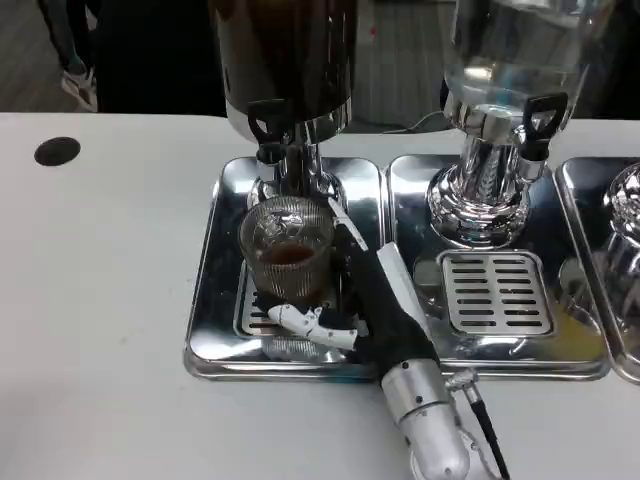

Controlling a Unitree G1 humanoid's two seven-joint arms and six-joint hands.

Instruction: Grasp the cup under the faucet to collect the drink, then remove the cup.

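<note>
A ribbed clear glass cup (288,248) stands on the grate of the left steel drip tray (215,300), right under the black-handled faucet (270,128) of the dark drink dispenser (285,55). A little brown drink lies in the cup's bottom. My right hand (362,290) grips the cup: its fingers (342,222) wrap the cup's right side and the thumb (310,324) crosses in front of its base. The silver right forearm (430,415) comes in from the lower middle.
A second dispenser (505,60) holding clear liquid stands to the right on its own steel tray (495,295). A third tray with the chrome base of another dispenser shows at the right edge. A black round hole (57,151) marks the white table at far left.
</note>
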